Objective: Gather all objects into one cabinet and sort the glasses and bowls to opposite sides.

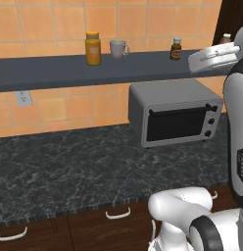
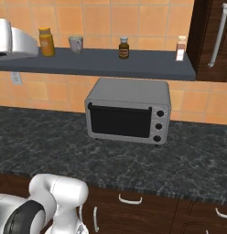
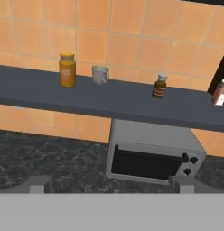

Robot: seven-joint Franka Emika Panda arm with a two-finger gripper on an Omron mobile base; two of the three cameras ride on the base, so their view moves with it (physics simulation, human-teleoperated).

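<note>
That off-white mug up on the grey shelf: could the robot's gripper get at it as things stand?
Probably yes. The off-white mug stands apart from the orange jar beside it, and the open gripper faces the shelf with nothing between.

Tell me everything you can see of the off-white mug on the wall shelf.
The off-white mug is small, pale grey-beige and looks ceramic, with one loop handle. It stands upright with its mouth up on the dark grey shelf, against the orange tiled wall. The orange jar stands close beside it, apart from it; the small dark bottle is farther along. Nothing touches it but the shelf. Whether it holds anything cannot be seen.
</note>
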